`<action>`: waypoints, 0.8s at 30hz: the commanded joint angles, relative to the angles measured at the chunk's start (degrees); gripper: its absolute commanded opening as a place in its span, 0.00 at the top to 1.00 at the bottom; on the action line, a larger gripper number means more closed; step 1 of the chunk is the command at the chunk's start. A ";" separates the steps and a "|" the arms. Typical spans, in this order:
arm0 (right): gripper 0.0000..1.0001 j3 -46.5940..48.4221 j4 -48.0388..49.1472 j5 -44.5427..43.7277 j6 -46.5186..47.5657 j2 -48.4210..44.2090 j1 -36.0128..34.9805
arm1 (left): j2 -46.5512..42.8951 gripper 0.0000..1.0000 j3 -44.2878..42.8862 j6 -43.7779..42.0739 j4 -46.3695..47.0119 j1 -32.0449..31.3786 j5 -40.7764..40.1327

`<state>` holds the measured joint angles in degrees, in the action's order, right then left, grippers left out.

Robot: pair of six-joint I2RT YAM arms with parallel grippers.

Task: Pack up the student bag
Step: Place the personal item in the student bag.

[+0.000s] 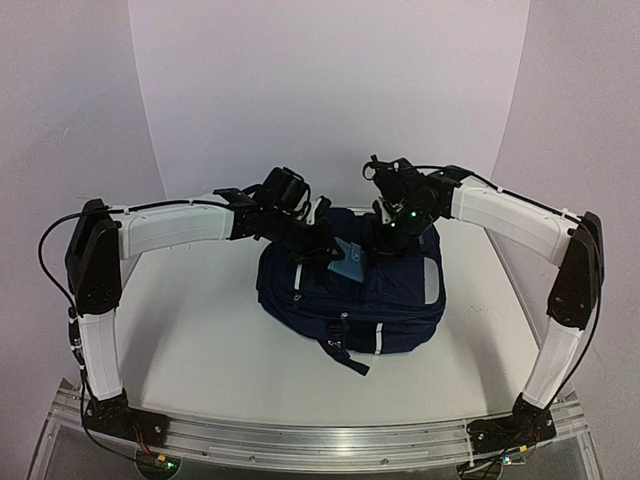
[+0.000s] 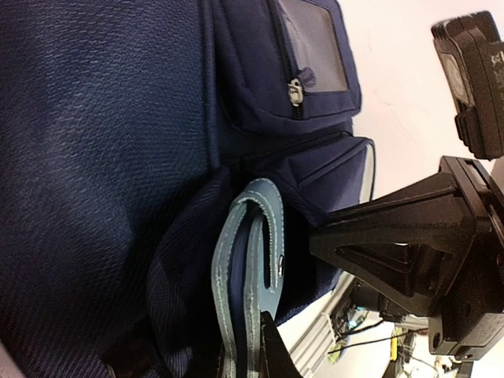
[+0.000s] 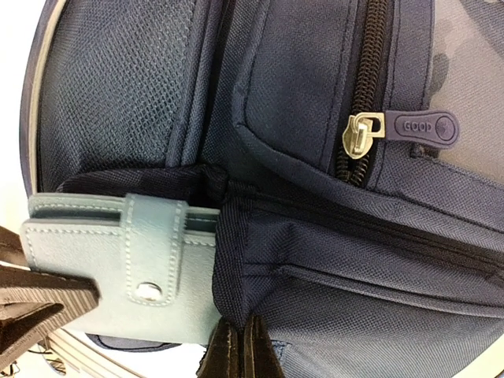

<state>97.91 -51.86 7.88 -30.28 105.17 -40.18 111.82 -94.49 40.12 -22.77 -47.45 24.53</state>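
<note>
Surface: we see a flat, matte white table top (image 1: pixel 200 340), bare on its left and near parts.
Near edge: a silver aluminium rail (image 1: pixel 320 445) runs along the table's front, just beside the white top.
Lying on it: a large dark navy fabric backpack with thin pale zip lines (image 1: pixel 400 300) rests directly on the top.
Position: we place it around the middle, a little right of centre and well apart from the rail.
Pose: it lies flat, its broad face turned up.
Strap: a black webbing strap (image 1: pixel 345 355) trails from the bag's near side down onto the table.
</note>
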 commanded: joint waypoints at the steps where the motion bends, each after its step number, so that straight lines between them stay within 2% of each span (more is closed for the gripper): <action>1: 1.00 2.59 2.87 3.16 0.07 -3.67 -0.86 | 0.45 1.00 1.89 -2.88 3.15 -1.53 4.80; 5: 1.00 2.65 3.04 3.32 -0.01 -3.98 -0.86 | 0.85 1.00 3.53 -1.77 3.35 -1.73 5.15; 12: 1.00 2.03 3.83 5.76 -0.20 -4.63 -0.92 | 6.71 1.00 -2.85 -0.91 1.54 -2.04 2.21; 17: 1.00 2.09 5.09 7.05 -1.25 -4.24 -1.07 | 10.36 1.00 -7.78 -2.87 3.03 -2.39 4.40; 20: 1.00 2.57 5.16 6.54 -1.62 -3.65 -1.10 | 9.95 0.99 -6.93 -3.47 4.82 -2.80 5.92; 22: 1.00 2.55 5.14 6.03 -1.51 -3.32 -1.10 | 8.19 0.90 -4.51 -3.23 4.68 -2.83 5.07; 24: 1.00 2.37 5.11 5.70 -1.53 -3.07 -1.04 | 4.98 0.75 -1.76 -3.08 3.32 -2.86 2.92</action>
<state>97.91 -51.80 9.29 -31.05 104.77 -40.14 120.86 -99.73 38.14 -18.70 -49.95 30.58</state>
